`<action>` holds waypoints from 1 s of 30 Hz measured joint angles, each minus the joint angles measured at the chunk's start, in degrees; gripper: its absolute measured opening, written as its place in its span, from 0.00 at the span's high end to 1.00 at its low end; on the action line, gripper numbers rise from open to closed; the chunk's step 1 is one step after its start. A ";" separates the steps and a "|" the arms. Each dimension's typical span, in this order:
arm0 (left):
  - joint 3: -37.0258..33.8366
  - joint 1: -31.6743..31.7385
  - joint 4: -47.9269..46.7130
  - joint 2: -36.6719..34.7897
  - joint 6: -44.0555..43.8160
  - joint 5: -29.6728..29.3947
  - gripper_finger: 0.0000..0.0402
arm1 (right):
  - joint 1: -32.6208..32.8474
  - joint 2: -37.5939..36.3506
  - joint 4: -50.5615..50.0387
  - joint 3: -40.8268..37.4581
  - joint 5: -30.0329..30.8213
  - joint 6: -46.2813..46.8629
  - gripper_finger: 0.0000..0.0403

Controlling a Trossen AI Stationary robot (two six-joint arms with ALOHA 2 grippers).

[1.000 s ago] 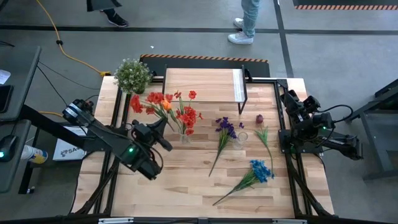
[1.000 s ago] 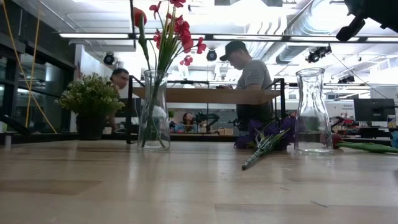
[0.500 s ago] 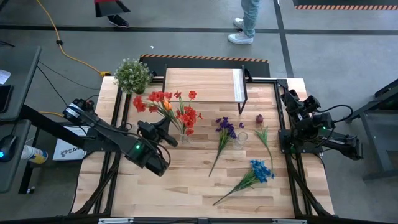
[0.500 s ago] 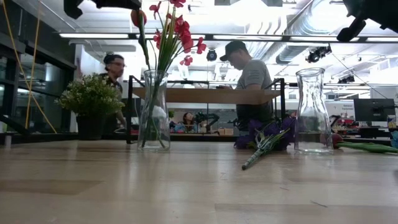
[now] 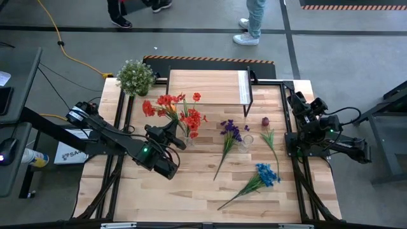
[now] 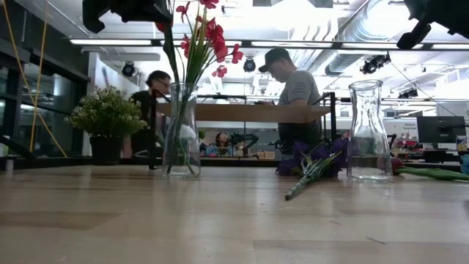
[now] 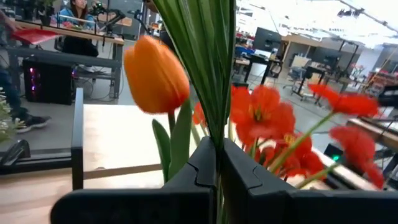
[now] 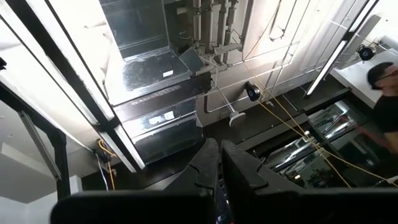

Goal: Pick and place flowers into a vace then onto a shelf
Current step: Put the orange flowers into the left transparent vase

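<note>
Flowers: my left hand (image 7: 217, 180) clenches a red flower bunch's (image 7: 155, 73) stems; right hand (image 8: 219, 163) clenched empty, table's (image 5: 191, 184) 3 o'clock edge.

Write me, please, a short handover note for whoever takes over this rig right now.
Left gripper: shut on the stems of a red flower bunch, over the vase that holds the other red flowers.
Right gripper: shut, holds nothing, parked at the table's right edge.
Purple bunch, rosebud and blue bunch lie on the table; second vase empty.
Left: release the red bunch, load the others, move the vases to the shelf.
</note>
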 joint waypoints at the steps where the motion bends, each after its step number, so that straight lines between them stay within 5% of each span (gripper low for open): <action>1: 0.01 0.01 0.38 0.43 -0.02 -0.05 0.91 | -0.01 -0.02 -0.01 0.01 0.01 -0.01 0.97; 30: 0.07 1.36 2.44 4.46 -0.63 2.74 0.88 | -0.02 0.00 -0.02 0.00 -2.14 3.07 0.97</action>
